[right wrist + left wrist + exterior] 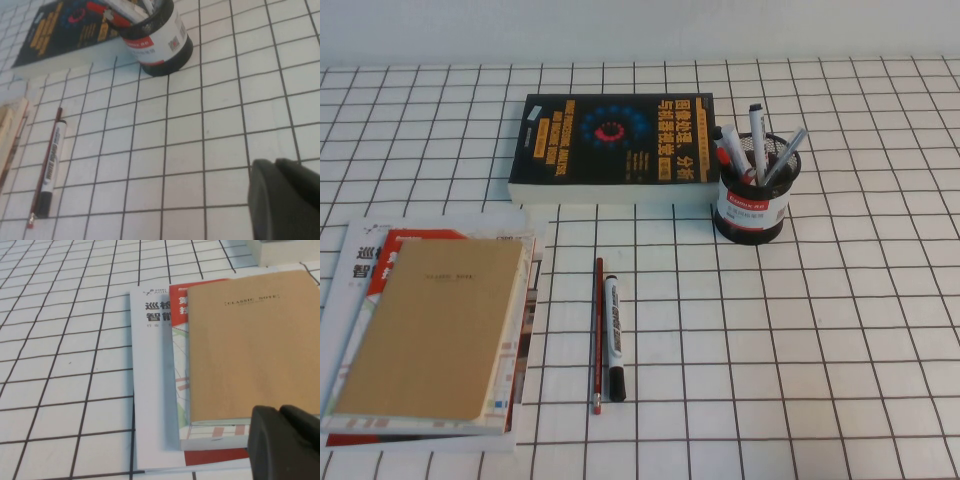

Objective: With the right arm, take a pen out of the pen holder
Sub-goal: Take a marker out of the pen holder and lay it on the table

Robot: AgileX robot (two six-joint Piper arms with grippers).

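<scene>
A black mesh pen holder (752,190) with a white label stands at the table's back right and holds several pens (757,140). It also shows in the right wrist view as the pen holder (157,40). My right gripper (275,167) hangs shut and empty over bare tablecloth, well on the near side of the holder. Shut and empty too, my left gripper (280,412) hovers over the near edge of a tan notebook (250,345). Neither arm shows in the high view.
A white marker (613,335) and a red pencil (598,330) lie side by side at mid-table. A dark book (615,145) lies just left of the holder. The tan notebook (435,335) tops a stack of booklets at the front left.
</scene>
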